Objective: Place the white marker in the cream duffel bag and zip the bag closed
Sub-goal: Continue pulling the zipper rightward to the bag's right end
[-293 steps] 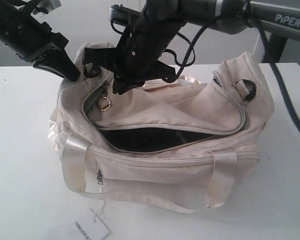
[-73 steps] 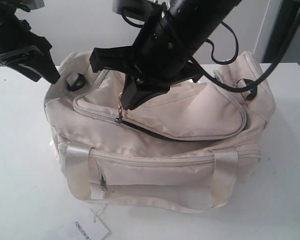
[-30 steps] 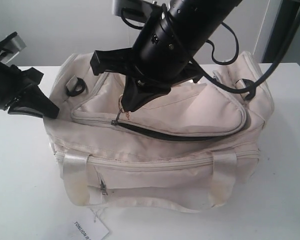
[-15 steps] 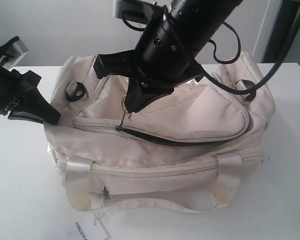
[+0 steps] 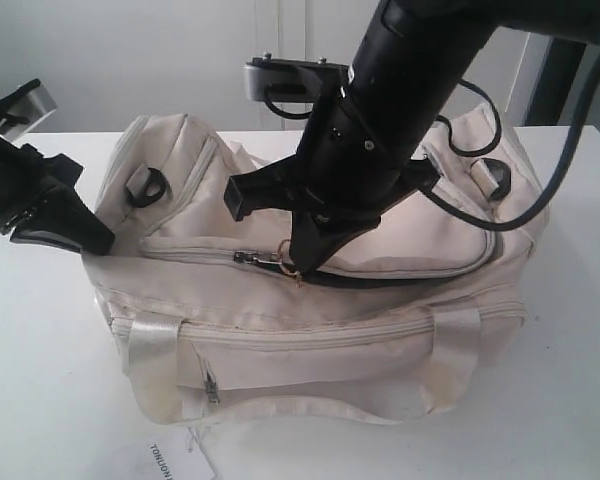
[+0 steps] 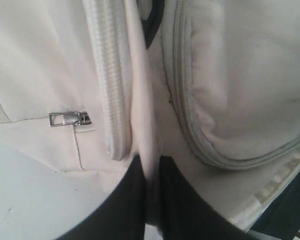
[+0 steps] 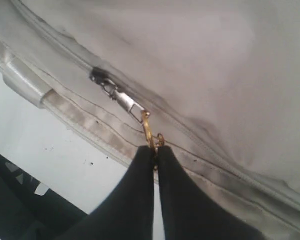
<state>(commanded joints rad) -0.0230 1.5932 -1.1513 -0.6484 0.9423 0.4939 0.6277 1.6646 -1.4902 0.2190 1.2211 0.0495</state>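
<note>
The cream duffel bag (image 5: 380, 330) lies on the white table. Its curved top zip is shut at the left part; a dark gap stays open to the right of the slider (image 5: 248, 257). My right gripper (image 5: 298, 268) is shut on the gold ring pull (image 7: 153, 138), with the silver slider (image 7: 101, 79) stretched out behind it. My left gripper (image 5: 98, 243) pinches a fold of cream fabric (image 6: 146, 150) at the bag's left end. The white marker is out of view.
A white printed paper tag (image 5: 175, 462) lies at the table's front edge below the bag. A black end ring (image 5: 150, 186) sits on the bag's left end and another (image 5: 490, 176) on the right end. A side pocket zip pull (image 6: 65, 119) hangs near my left gripper.
My right gripper has moved right and down with the ring pull, dragging the slider along the zip. The bag has shifted and flattened a little. The left gripper holds the same end.
</note>
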